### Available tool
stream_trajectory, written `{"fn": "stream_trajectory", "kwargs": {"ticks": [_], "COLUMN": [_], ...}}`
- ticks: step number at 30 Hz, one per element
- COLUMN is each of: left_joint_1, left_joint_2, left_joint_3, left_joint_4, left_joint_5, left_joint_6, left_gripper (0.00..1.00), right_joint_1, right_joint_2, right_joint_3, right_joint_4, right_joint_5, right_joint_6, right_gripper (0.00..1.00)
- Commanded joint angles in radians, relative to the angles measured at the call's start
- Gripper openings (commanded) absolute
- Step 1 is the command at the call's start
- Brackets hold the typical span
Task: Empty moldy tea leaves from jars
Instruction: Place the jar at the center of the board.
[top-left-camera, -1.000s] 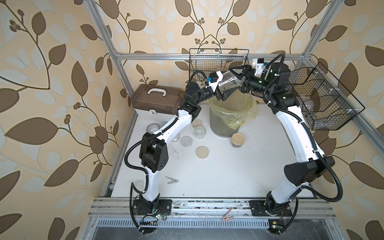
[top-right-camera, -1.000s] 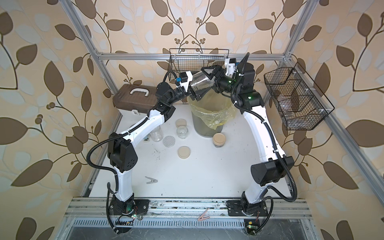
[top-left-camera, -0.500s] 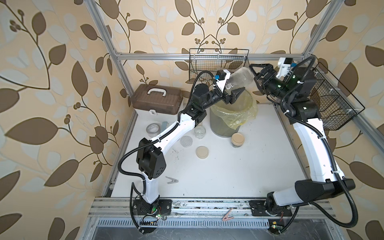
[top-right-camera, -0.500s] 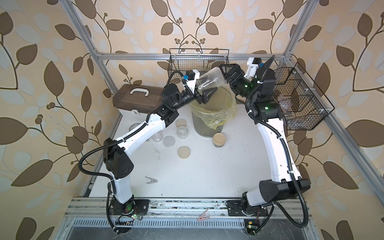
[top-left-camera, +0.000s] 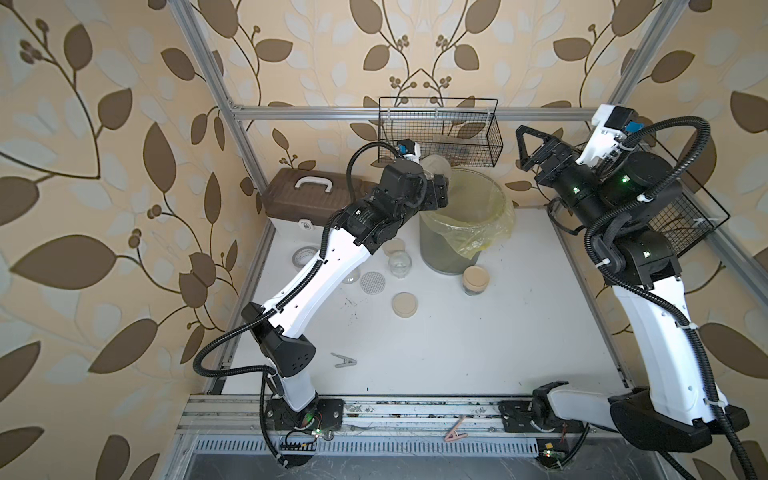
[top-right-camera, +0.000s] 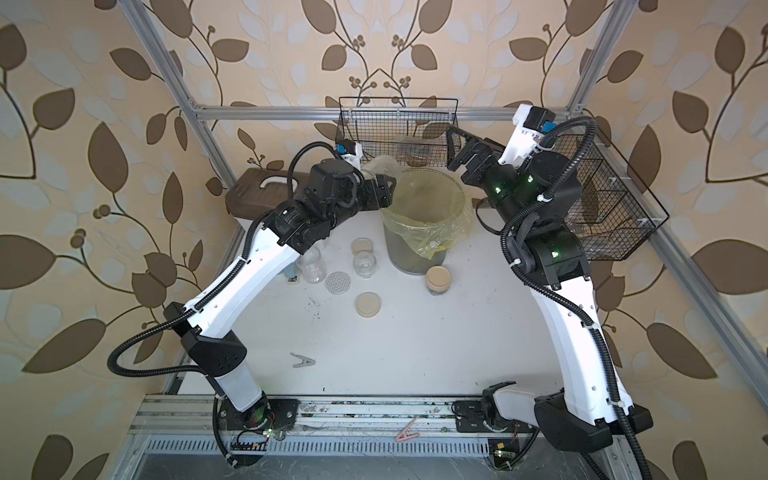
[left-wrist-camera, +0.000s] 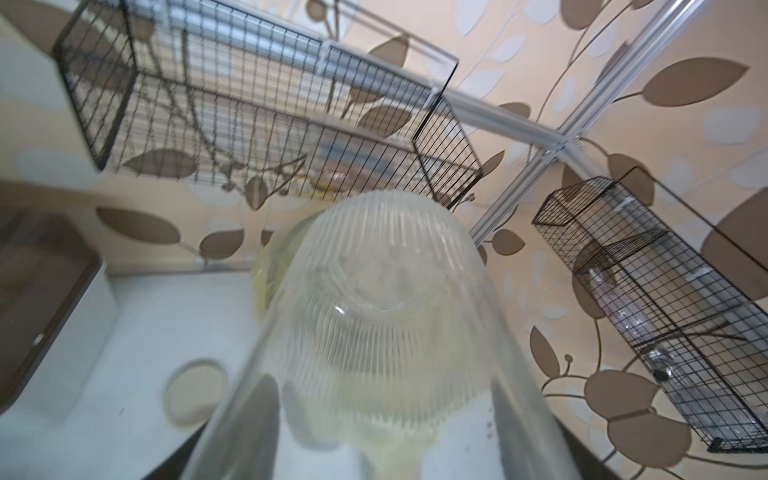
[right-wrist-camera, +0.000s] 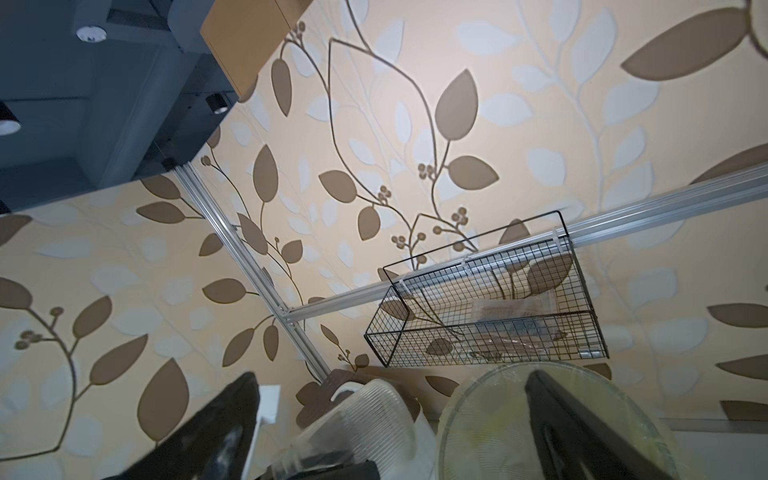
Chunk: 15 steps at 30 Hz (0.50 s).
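Jar (top-right-camera: 379, 165) tilted, clenched in left claw (top-right-camera: 381, 189) beside bin (top-right-camera: 460, 195), right claw (top-right-camera: 465, 151) spread empty, well apart

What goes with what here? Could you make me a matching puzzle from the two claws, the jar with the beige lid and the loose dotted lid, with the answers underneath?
Things
1. left gripper
2. right gripper
3. beige-lidded jar
4. dotted lid

States
A. lies flat on the table
B. open, holding nothing, up in the air
C. stands closed beside the bin
D. shut on a clear ribbed jar

Pairs: 1-D, 2-B, 3-C, 4-A
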Motion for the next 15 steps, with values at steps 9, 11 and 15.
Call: {"fn": "stream_trajectory", "kwargs": {"ticks": [9, 11, 15], "left_joint_1": [-0.006, -0.001, 0.030], "left_joint_2": [-0.173, -0.215, -0.274], "left_joint_3": [-0.138, -0.259, -0.474], "left_joint_4": [-0.555, -0.501, -0.415], "left_joint_5": [-0.196, -0.176, -0.118], "left_joint_6": [-0.454, -0.501, -0.616], "left_gripper": [0.16, 0.15, 0.12], "right_joint_1": [0.059, 0.066, 0.075], "right_joint_2": [-0.042, -0.059, -0.096], "right_joint_3": [-0.092, -0.117, -0.163], "right_joint_4": [-0.075, -0.082, -0.104], "right_joint_5": [0.063, 0.060, 0.032], "right_joint_6": [-0.134, -0.137, -0.131], "right_gripper": [1.00, 1.00, 1.00]}}
